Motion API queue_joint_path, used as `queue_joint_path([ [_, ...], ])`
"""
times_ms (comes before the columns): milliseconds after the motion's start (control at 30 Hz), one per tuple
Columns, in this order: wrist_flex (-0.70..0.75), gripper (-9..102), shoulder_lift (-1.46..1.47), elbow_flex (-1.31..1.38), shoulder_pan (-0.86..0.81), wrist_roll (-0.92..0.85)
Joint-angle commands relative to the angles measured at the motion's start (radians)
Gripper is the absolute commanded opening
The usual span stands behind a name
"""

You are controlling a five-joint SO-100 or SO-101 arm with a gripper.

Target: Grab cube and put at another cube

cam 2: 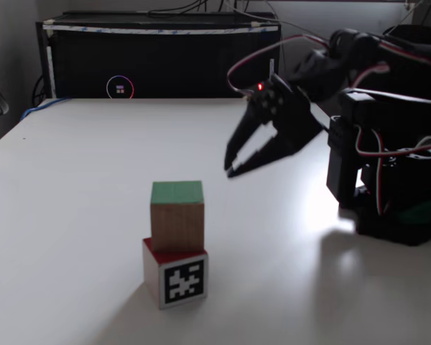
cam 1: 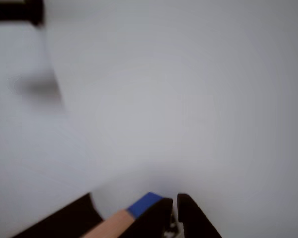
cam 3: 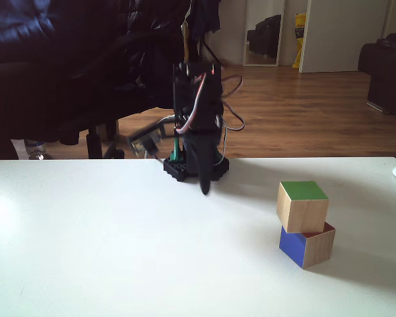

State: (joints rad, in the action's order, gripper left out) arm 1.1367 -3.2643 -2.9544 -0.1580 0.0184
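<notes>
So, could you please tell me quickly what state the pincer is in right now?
Pincer: open and empty, raised above the table; the wooden cube sits on the marker cube.

Wooden cube [cam 3: 303, 205] atop blue-faced cube [cam 3: 306, 244]

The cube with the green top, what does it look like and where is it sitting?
The cube looks like light-brown wood with a bright green top face. It sits upright on top of another cube, the one with blue, red and a black-and-white marker, turned slightly so the corners do not line up. The gripper hangs open off to the side, not touching it.
</notes>
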Motion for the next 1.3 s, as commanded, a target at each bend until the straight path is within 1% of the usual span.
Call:
queue_joint_path([
  [0, 0.026, 0, -0.025, -0.043, 0.020, -0.038],
  [133, 0.153, 0, -0.025, -0.014, 0.011, -0.100],
  [1267, 0.153, 0, -0.025, -0.014, 0.011, -0.097],
])
